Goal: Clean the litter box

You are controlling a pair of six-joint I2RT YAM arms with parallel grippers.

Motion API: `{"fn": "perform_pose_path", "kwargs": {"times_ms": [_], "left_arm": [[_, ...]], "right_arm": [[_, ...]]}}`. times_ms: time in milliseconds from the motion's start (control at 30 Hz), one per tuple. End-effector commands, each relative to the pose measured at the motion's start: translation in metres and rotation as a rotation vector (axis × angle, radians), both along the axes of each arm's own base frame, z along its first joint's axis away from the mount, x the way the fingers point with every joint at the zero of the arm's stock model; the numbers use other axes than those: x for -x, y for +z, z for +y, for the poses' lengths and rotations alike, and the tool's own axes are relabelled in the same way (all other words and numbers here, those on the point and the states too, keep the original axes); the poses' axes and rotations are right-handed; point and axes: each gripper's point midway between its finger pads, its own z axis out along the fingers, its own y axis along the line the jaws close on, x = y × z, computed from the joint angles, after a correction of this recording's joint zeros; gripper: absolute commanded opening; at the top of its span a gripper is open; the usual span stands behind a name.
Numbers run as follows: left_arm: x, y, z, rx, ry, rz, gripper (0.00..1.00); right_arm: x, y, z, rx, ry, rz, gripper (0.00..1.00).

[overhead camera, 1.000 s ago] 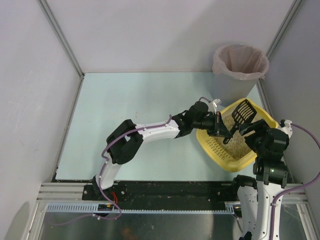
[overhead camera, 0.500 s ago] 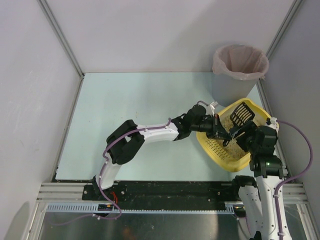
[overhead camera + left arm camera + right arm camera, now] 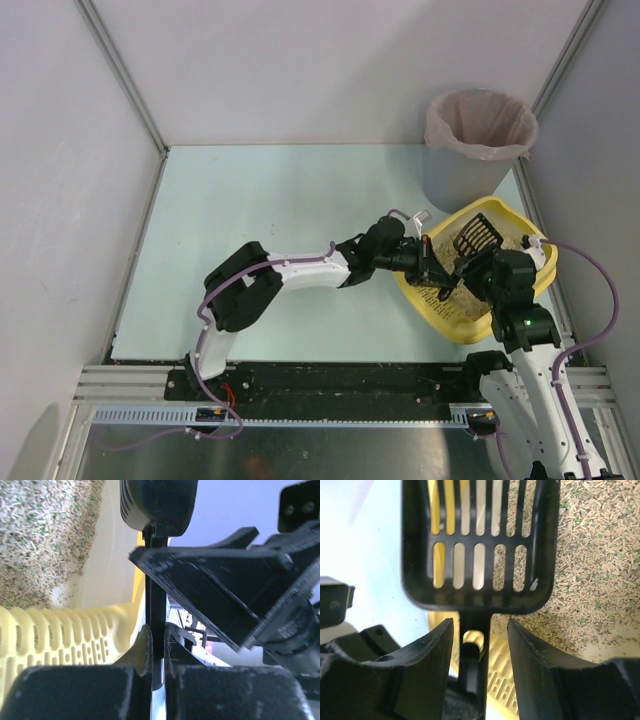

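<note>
Top external: pale green tabletop (image 3: pixel 250 220), white walls (image 3: pixel 330 70), litter box (image 3: pixel 468 326) near bin (image 3: pixel 450 185).

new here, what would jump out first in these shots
The black slotted scoop stands out, held over the yellow litter box at right by the left gripper, clamped on its handle. The right gripper flanks that handle, jaws open. A grey bin with a pink liner stands behind.

Clamps a thin black plastic scoop handle (image 3: pixel 156 595), seen edge-on, tight between the two black fingers of the left gripper (image 3: pixel 157 647). Left of it, a yellow plastic litter box (image 3: pixel 60 635) with slotted rim, holding beige granular litter (image 3: pixel 45 535). Right, crossing the handle, a black wedge-shaped robot part (image 3: pixel 225 585).
</note>
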Motion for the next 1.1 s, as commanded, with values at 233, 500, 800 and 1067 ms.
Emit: {"fn": "perform_pose_path", "kwargs": {"times_ms": [233,500,800,1067], "left_arm": [[0.013,0.061,0.005,0.145,-0.027,-0.068,0.0],[0.011,0.064,0.016,0.135,-0.05,-0.257,0.63],[0.008,0.044,0.029,-0.073,-0.109,-0.598,0.78],[0.035,0.035,0.033,-0.099,-0.185,-0.735,0.78]], "right_arm": [[-0.011,0.003,-0.001,-0.028,-0.056,-0.039,0.34],[-0.003,-0.003,-0.009,-0.011,-0.099,-0.004,0.0],[-0.001,-0.007,-0.013,0.021,-0.114,0.098,0.0],[-0.001,-0.005,-0.021,0.063,-0.14,0.155,0.0]]}}
